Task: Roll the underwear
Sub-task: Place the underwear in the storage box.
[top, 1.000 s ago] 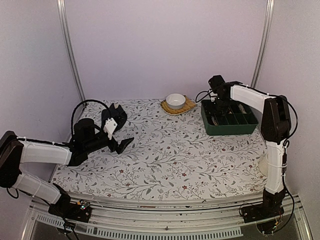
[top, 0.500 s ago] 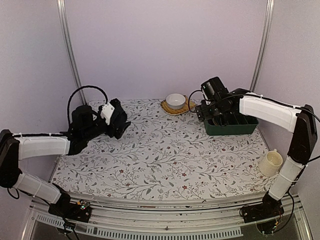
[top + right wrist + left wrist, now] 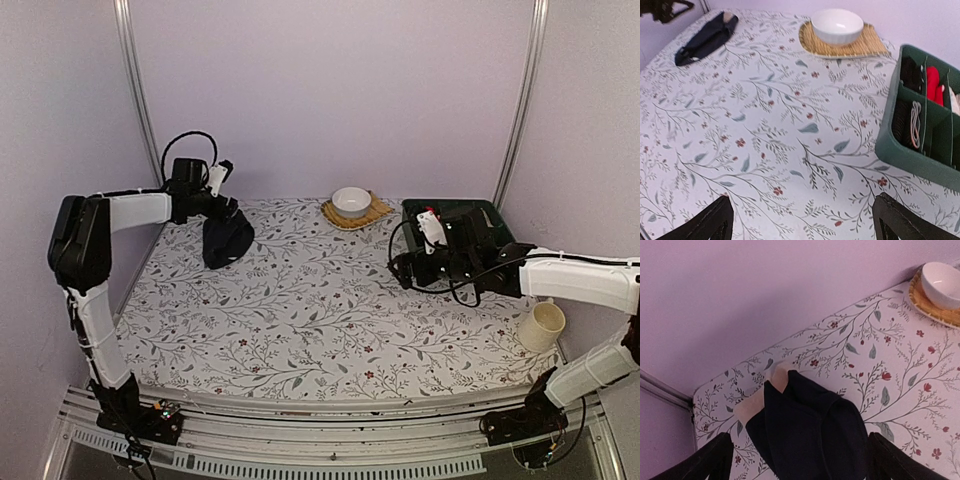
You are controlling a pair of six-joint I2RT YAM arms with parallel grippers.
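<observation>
One piece of black underwear [image 3: 228, 243] lies bunched at the table's back left, with a pale beige band [image 3: 752, 406] at its far end. In the left wrist view the dark cloth [image 3: 810, 432] fills the space under my left gripper [image 3: 800, 464], which hangs open over it with a finger on each side. From above, the left gripper [image 3: 232, 218] is at the cloth's upper edge. My right gripper [image 3: 398, 270] is open over bare floral tablecloth, just in front of the green organizer. The right wrist view shows this gripper [image 3: 807, 222] holding nothing, and the underwear [image 3: 705, 37] far off at the top left.
A white bowl [image 3: 351, 200] sits on a woven mat [image 3: 372, 213] at the back centre. A green divided organizer [image 3: 920, 140] at the back right holds black, red and white items. A cream cup [image 3: 540, 325] stands near the right edge.
The left arm swung from the middle left to the back left and now hangs over the underwear. The right arm left the organizer and came toward the table's middle.
</observation>
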